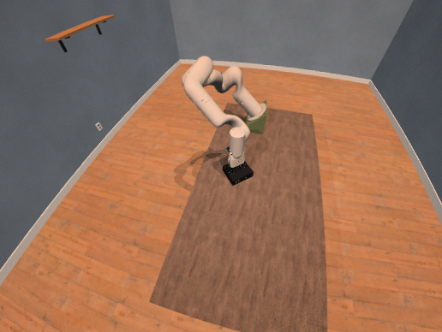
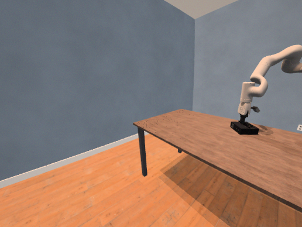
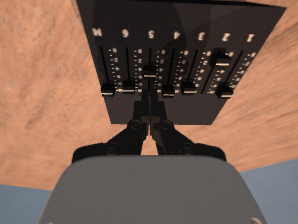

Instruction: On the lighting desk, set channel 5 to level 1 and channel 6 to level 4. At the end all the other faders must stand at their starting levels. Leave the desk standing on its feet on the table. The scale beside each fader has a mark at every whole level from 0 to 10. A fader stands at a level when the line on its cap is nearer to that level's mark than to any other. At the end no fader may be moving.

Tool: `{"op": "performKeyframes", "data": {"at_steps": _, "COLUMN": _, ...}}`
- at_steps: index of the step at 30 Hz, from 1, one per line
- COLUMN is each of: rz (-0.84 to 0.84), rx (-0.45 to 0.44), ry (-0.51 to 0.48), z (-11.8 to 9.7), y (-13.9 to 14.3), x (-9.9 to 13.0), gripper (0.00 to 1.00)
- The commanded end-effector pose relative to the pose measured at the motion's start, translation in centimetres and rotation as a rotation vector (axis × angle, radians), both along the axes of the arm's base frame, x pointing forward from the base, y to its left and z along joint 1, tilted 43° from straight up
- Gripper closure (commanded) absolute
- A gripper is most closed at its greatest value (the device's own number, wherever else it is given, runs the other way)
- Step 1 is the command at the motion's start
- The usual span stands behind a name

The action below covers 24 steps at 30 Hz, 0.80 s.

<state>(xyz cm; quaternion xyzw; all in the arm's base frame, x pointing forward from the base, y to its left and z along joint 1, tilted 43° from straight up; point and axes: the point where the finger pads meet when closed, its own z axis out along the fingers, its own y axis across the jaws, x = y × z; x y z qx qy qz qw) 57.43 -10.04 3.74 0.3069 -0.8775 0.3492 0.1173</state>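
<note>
The black lighting desk (image 1: 238, 174) (image 2: 244, 128) (image 3: 165, 20) stands on the brown table (image 1: 257, 240) (image 2: 205, 137). In the wrist view its channels read M, 6, 5, 4, 3, 2, 1 from left to right. The channel 5 cap (image 3: 149, 71) stands a little farther up its slot than the channel 6 cap (image 3: 128, 87) and the channel 4 cap (image 3: 168, 91). The channel 2 cap (image 3: 222, 59) stands highest. My gripper (image 3: 148, 99) (image 2: 243, 120) is shut and empty, with its tips down on the channel 5 slot just below that cap.
The arm's base stands on a green block (image 1: 259, 121) at the far end of the table. A wooden shelf (image 1: 79, 27) hangs on the left wall. The desk sits near the table's left edge.
</note>
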Motion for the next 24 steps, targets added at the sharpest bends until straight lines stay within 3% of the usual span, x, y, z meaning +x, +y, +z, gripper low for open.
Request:
{"op": "performKeyframes", "data": {"at_steps": 1, "rz": 0.001, "rx": 0.000, "ry": -0.001, "z": 0.06, "y": 0.05, "x": 0.07, "gripper": 1.00}}
{"op": "performKeyframes", "data": {"at_steps": 24, "rz": 0.001, "rx": 0.000, "ry": -0.001, "z": -0.17, "y": -0.16, "x": 0.07, "gripper": 1.00}}
